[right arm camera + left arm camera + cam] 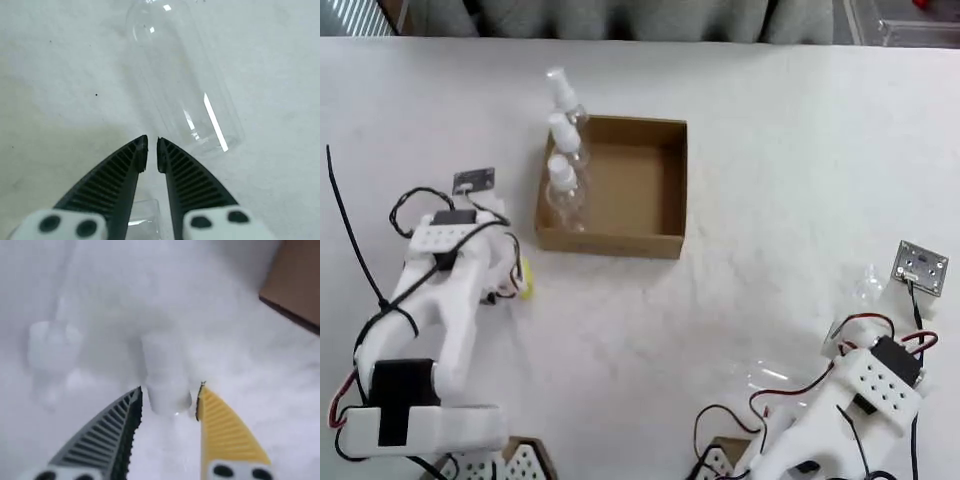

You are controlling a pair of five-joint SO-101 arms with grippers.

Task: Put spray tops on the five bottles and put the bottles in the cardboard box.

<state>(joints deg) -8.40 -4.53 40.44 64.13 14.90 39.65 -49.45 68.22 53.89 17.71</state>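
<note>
Cardboard box on white table, three bottles inside, grey curtain behind

Cardboard box: mid-table.
Three bottles: upright inside the box, in a row along its left wall.
Spray top: on the table, front-left of the box, between the left gripper fingers.
Fourth bottle: lying on the table, front-right of the box, just beyond the right gripper.

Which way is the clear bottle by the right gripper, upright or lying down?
Lying down: the clear bottle lies on its side on the table, just past the right gripper.
</note>
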